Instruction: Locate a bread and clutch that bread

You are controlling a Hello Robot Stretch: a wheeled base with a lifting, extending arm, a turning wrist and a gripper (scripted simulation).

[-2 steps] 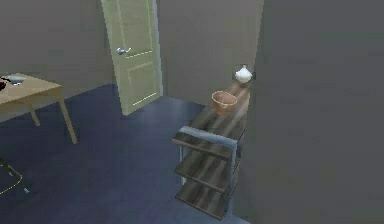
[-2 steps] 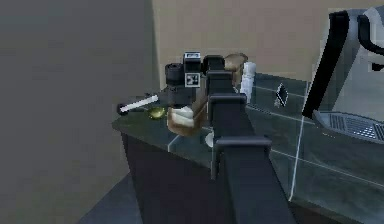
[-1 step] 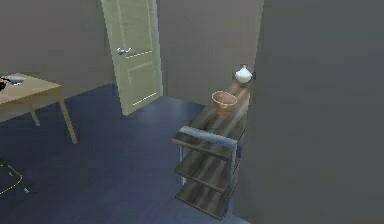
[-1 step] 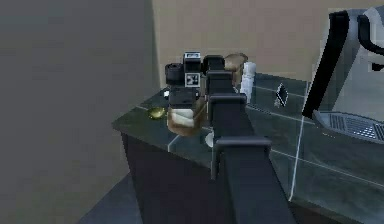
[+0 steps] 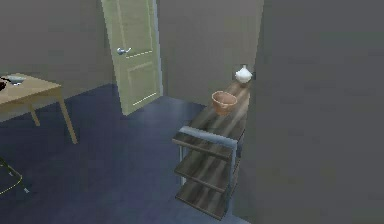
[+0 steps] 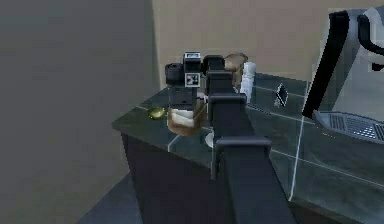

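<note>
Step in hand, as we judge it: the reach for the grasp, since the bread is already found. The arm point(image 6: 236, 130) stretches over the dark counter point(image 6: 270, 140). The gripper point(image 6: 187, 95) sits at the bread point(image 6: 183, 122), which lies on the counter just below the fingers, close to the counter's edge. We cannot tell the fingers' spread, nor whether they hold anything. The next move calls for taking the bread and lifting it clear. Bread: short lump, tan-brown crust, paler upper side.
</note>
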